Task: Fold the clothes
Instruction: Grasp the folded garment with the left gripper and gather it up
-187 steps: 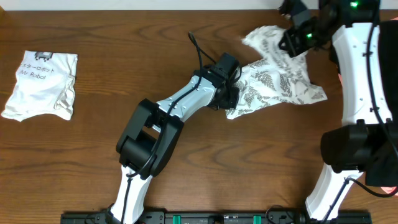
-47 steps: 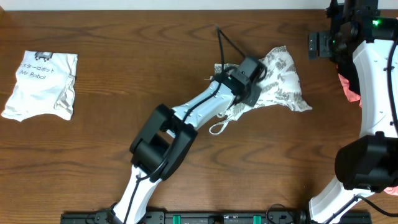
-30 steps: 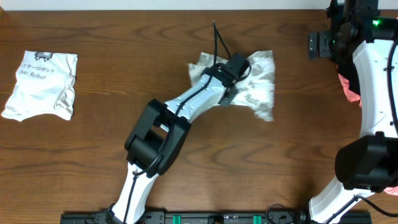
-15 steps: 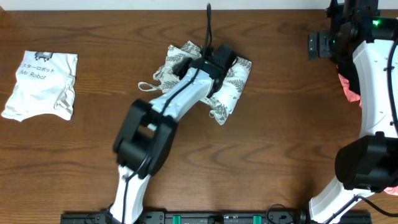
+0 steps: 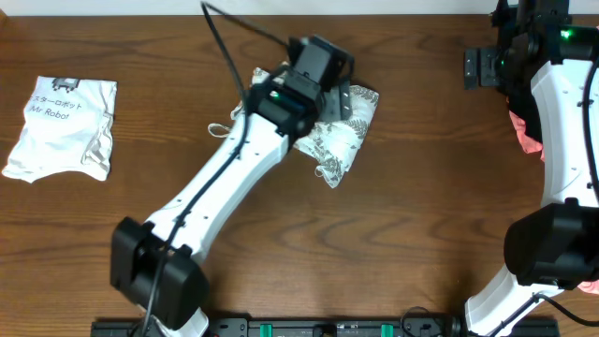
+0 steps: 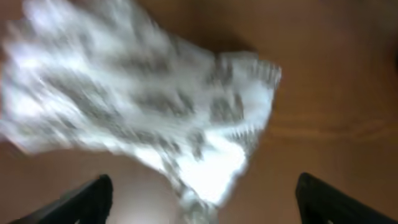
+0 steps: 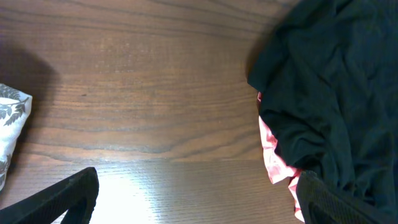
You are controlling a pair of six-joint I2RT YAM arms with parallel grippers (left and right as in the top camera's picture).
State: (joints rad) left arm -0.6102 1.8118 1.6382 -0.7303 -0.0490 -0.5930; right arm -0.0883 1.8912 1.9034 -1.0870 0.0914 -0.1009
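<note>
Wooden table (image 5: 421, 234) is carrying everything. Left arm (image 5: 215, 187) is reaching diagonally toward the far centre; right arm (image 5: 562, 140) is standing along the right edge. The clothes (image 5: 346, 131), white with a grey fern print, are lying bunched at the far centre, part under the left wrist. Left gripper (image 6: 205, 199) is hovering over them, fingers spread wide and gripping nothing; that wrist view is blurred. Right gripper (image 7: 199, 205) is hanging fully open over bare wood, empty. Black garment (image 7: 329, 81) is lying at the far right, overlapping a pink garment (image 7: 277, 155). White shirt (image 5: 65, 126) is sitting far left, reading "Mr Robot" under a line of Japanese characters too small to read.
</note>
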